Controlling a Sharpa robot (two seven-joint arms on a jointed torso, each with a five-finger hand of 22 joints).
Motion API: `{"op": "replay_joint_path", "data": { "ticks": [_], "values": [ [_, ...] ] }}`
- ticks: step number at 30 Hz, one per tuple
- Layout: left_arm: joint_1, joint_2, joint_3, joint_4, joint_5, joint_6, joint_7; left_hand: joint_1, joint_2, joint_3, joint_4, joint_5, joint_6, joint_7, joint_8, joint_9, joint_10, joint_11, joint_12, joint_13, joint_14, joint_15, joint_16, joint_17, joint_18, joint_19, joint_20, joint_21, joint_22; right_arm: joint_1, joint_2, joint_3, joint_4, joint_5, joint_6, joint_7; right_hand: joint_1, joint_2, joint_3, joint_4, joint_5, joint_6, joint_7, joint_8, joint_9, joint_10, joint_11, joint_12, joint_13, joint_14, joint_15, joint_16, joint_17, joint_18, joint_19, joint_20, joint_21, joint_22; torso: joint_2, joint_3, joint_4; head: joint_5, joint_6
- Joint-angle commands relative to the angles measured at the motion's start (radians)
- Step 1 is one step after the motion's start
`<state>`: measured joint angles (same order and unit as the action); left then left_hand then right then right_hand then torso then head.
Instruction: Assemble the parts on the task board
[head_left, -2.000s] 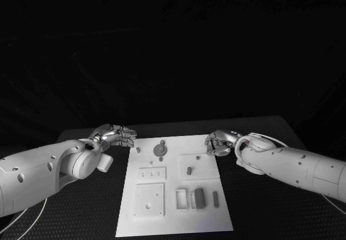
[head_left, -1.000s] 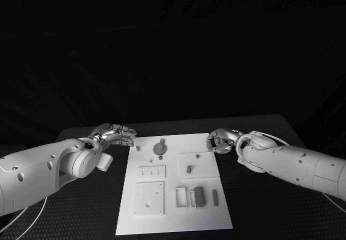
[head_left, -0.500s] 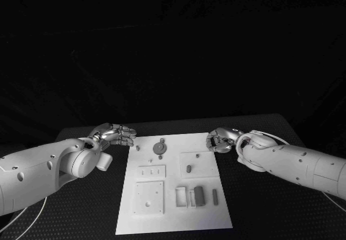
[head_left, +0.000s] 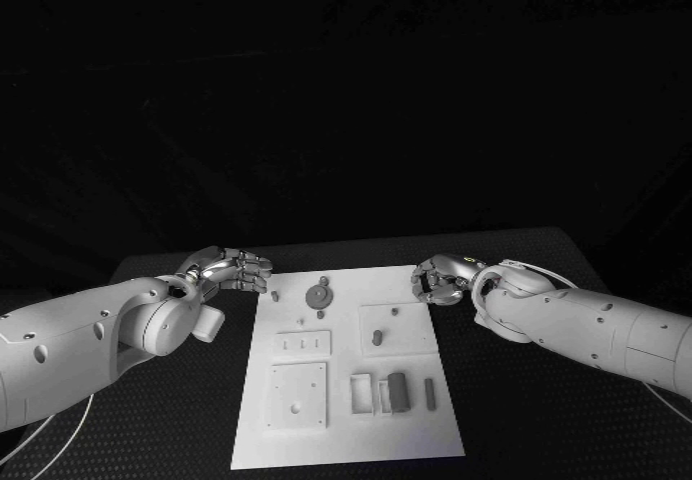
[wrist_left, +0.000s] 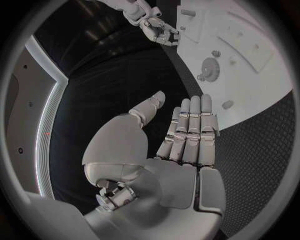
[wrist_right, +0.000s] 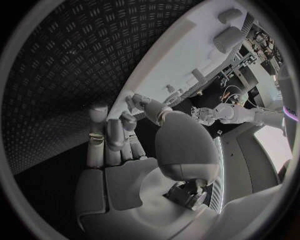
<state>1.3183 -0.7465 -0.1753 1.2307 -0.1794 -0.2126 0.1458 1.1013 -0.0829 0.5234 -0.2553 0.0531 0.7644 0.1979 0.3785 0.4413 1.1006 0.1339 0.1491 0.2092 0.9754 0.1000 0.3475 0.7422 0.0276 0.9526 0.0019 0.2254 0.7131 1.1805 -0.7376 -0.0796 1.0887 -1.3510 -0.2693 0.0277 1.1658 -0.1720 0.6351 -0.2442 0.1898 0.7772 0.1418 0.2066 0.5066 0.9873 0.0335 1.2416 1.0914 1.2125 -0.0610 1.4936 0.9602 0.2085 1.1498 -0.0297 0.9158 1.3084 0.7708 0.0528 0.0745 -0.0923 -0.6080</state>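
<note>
The white task board (head_left: 346, 430) lies lengthwise in the middle of the black table. On it sit a grey gear (head_left: 317, 296), a small oval part (head_left: 378, 339), a dark block (head_left: 400, 393) and a thin bar (head_left: 430, 391). My left hand (head_left: 231, 270) hovers at the board's far left corner; the left wrist view shows its fingers (wrist_left: 190, 130) straight and the palm empty. My right hand (head_left: 441, 280) hangs at the board's far right edge, fingers (wrist_right: 115, 137) loosely bent, thumb near one fingertip, nothing visible in it.
The board also carries a square plate (head_left: 297, 396) with a hole, a slotted plate (head_left: 304, 345) and pale upright blocks (head_left: 364, 395). Black ribbed table top (head_left: 534, 420) lies on both sides of the board. The left wrist view shows the right hand (wrist_left: 159, 31) beyond the gear (wrist_left: 210, 66).
My right hand has drifted slightly toward the far side along the board's right edge. The left hand and the parts have stayed where they were.
</note>
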Motion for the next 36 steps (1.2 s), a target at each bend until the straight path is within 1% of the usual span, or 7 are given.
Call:
{"op": "replay_joint_path", "data": {
  "ticks": [1, 9, 13, 21, 29, 33, 36],
  "values": [
    [0.000, 0.002, 0.001, 0.001, -0.003, 0.015, 0.007, -0.007, -0.001, 0.000, 0.003, -0.002, -0.005, 0.007, 0.007, -0.001, -0.002, 0.006, -0.005, 0.001, 0.007, 0.003, -0.005, 0.002, 0.019, -0.007, 0.001, -0.004, 0.001, -0.003, 0.000, -0.002, -0.002, -0.001, 0.033, 0.016, 0.007, 0.010, -0.001, -0.011, -0.001, 0.017, 0.005, 0.008, 0.002, -0.039, 0.004, 0.004, -0.001, -0.006, -0.007, -0.005, 0.002, 0.053, -0.004, 0.007, -0.001, 0.019, 0.000, -0.0002, 0.0000, 0.000, 0.000],
    [0.000, 0.002, 0.001, 0.000, -0.004, 0.015, 0.007, -0.007, 0.000, 0.000, 0.003, -0.002, -0.006, 0.007, 0.007, -0.001, -0.002, 0.006, -0.005, 0.002, 0.007, 0.003, -0.006, 0.002, 0.019, -0.007, 0.001, -0.004, 0.002, -0.003, 0.002, -0.002, -0.005, 0.001, 0.047, 0.021, 0.005, 0.068, 0.004, -0.035, 0.000, 0.110, 0.004, 0.065, 0.022, -0.038, 0.003, 0.008, -0.003, -0.007, -0.008, -0.005, 0.005, 0.053, -0.007, 0.009, 0.001, 0.019, 0.000, 0.0000, 0.0000, 0.000, -0.002],
    [0.000, 0.003, 0.001, 0.000, -0.004, 0.017, 0.006, -0.007, 0.000, 0.001, 0.003, -0.002, -0.006, 0.007, 0.007, -0.001, -0.002, 0.006, -0.005, 0.002, 0.007, 0.003, -0.006, 0.002, 0.019, -0.007, 0.001, -0.004, 0.002, -0.003, 0.003, -0.002, -0.004, 0.001, 0.048, 0.027, 0.004, 0.085, 0.007, -0.040, 0.000, 0.145, -0.001, 0.083, 0.030, -0.038, -0.001, 0.009, -0.003, -0.006, -0.011, -0.005, 0.006, 0.053, -0.008, 0.009, 0.003, 0.020, 0.000, 0.0000, 0.0000, 0.000, -0.002],
    [0.000, 0.002, 0.001, -0.001, -0.004, 0.017, 0.006, -0.007, 0.001, 0.001, 0.003, -0.002, -0.006, 0.007, 0.007, -0.001, -0.002, 0.006, -0.006, 0.002, 0.007, 0.003, -0.006, 0.003, 0.019, -0.007, 0.001, -0.004, 0.002, -0.003, 0.004, -0.002, -0.005, 0.007, 0.042, 0.027, -0.003, 0.083, 0.004, -0.038, 0.000, 0.149, -0.002, 0.084, 0.030, -0.037, -0.003, 0.010, -0.004, -0.003, -0.014, -0.004, 0.010, 0.053, -0.008, 0.010, 0.004, 0.020, 0.000, -0.0004, 0.0002, 0.000, -0.002],
    [-0.001, 0.004, 0.001, -0.003, -0.005, 0.018, 0.004, -0.007, 0.001, 0.000, 0.003, -0.002, -0.006, 0.007, 0.007, -0.001, -0.002, 0.006, -0.006, 0.002, 0.007, 0.003, -0.007, 0.003, 0.019, -0.007, 0.001, -0.005, 0.002, -0.003, 0.006, -0.002, -0.010, 0.008, 0.039, 0.023, -0.019, 0.063, 0.001, -0.024, 0.000, 0.142, -0.001, 0.078, 0.028, -0.035, -0.002, 0.010, -0.005, -0.002, -0.013, -0.005, 0.010, 0.053, -0.005, 0.010, 0.004, 0.018, 0.001, 0.0000, 0.0001, 0.000, -0.003],
    [-0.001, 0.005, 0.001, -0.003, -0.005, 0.019, 0.004, -0.008, 0.001, 0.000, 0.003, -0.002, -0.006, 0.007, 0.007, -0.002, -0.002, 0.006, -0.006, 0.002, 0.007, 0.003, -0.007, 0.004, 0.019, -0.007, 0.001, -0.005, 0.002, -0.003, 0.006, -0.002, -0.011, 0.008, 0.037, 0.019, -0.021, 0.065, 0.004, -0.018, 0.000, 0.150, -0.003, 0.082, 0.030, -0.035, -0.004, 0.011, -0.005, -0.001, -0.014, -0.004, 0.013, 0.053, -0.004, 0.009, 0.004, 0.018, 0.001, -0.0005, 0.0002, -0.001, -0.004],
    [-0.002, 0.005, 0.001, -0.004, -0.005, 0.019, 0.004, -0.008, 0.001, 0.000, 0.003, -0.002, -0.006, 0.007, 0.007, -0.002, -0.002, 0.006, -0.007, 0.002, 0.007, 0.003, -0.008, 0.004, 0.019, -0.007, 0.001, -0.005, 0.002, -0.003, 0.007, -0.002, -0.012, 0.006, 0.033, 0.019, -0.020, 0.070, 0.006, -0.013, 0.000, 0.174, -0.010, 0.095, 0.039, -0.033, -0.011, 0.011, -0.006, 0.003, -0.020, -0.003, 0.017, 0.053, -0.003, 0.008, 0.005, 0.018, 0.000, -0.0005, 0.0003, -0.002, -0.005]
  ]
}}
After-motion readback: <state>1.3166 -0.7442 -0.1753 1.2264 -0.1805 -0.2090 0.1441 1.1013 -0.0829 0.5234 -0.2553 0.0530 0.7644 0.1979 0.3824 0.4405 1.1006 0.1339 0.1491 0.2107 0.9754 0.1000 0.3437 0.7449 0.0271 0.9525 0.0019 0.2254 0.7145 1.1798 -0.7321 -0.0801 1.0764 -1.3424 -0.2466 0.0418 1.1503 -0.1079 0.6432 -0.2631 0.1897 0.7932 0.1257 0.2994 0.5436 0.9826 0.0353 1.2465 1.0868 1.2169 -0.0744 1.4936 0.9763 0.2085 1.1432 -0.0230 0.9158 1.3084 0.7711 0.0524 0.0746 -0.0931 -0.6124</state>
